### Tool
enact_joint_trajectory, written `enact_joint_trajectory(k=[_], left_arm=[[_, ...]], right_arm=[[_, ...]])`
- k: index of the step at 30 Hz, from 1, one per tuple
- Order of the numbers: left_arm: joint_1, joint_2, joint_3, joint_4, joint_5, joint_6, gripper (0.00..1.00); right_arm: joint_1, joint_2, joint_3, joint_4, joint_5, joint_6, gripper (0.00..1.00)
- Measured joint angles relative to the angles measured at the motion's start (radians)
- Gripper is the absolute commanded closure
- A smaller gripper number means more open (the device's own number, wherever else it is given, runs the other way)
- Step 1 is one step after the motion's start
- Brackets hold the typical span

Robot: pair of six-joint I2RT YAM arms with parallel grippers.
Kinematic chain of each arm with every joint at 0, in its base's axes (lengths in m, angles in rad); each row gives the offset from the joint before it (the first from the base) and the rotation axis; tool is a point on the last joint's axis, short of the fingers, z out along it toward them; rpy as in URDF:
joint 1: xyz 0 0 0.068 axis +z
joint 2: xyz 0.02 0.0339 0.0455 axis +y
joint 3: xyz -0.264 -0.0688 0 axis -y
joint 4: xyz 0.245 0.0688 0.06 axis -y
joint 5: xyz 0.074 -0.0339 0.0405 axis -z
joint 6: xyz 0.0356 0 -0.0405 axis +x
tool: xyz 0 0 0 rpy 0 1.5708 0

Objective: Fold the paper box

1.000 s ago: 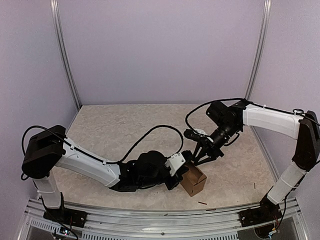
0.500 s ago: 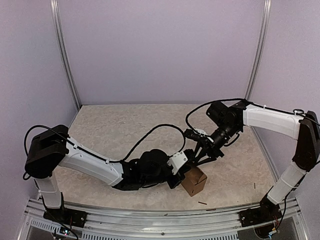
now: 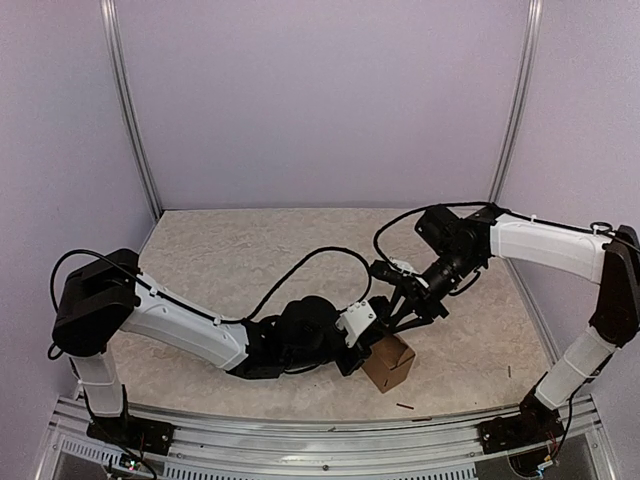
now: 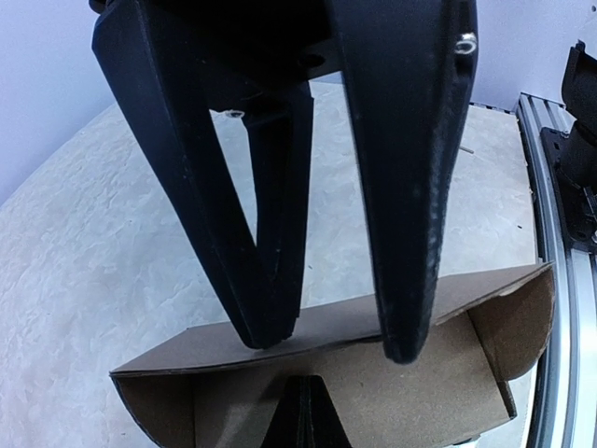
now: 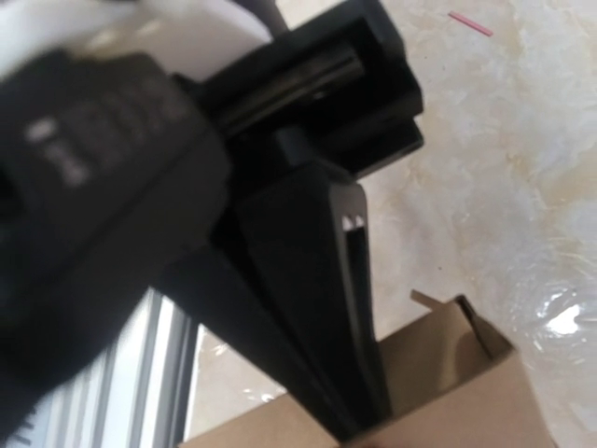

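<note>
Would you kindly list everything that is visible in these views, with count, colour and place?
paper box: one, brown, table's near middle, top open.
stick-like scraps: three, dark, table near front and right.
table: one, beige mottled, under everything.
walls: three, lavender, around table.
rail: one, silver, front edge.
left gripper: one, black, shut, tips on box's top edge.
right gripper: one, black, finger inside box; opening unclear.

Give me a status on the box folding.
Done: the paper box already stands as a walled shell. In hand: the left tool, shut, has its tips at one wall's top edge; the right tool reaches the rim, grip unclear. Left: the top is open, flaps not yet closed.
</note>
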State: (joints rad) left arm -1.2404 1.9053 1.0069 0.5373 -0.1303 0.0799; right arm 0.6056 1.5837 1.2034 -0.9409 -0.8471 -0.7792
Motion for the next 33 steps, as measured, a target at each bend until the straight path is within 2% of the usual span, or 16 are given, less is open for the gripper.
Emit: enact_joint_trajectory(k=[25,33], left_arm=[[0.01,0.007,0.001,0.009,0.018,-0.011,1.0],[0.004,-0.048,-0.042,-0.026,0.014,0.013,1.0]], right_arm=[[0.067,-0.059,-0.105,0.186,0.078,0.094,0.71],[0.072,-0.063,-0.121,0.209,0.097,0.092,0.71]])
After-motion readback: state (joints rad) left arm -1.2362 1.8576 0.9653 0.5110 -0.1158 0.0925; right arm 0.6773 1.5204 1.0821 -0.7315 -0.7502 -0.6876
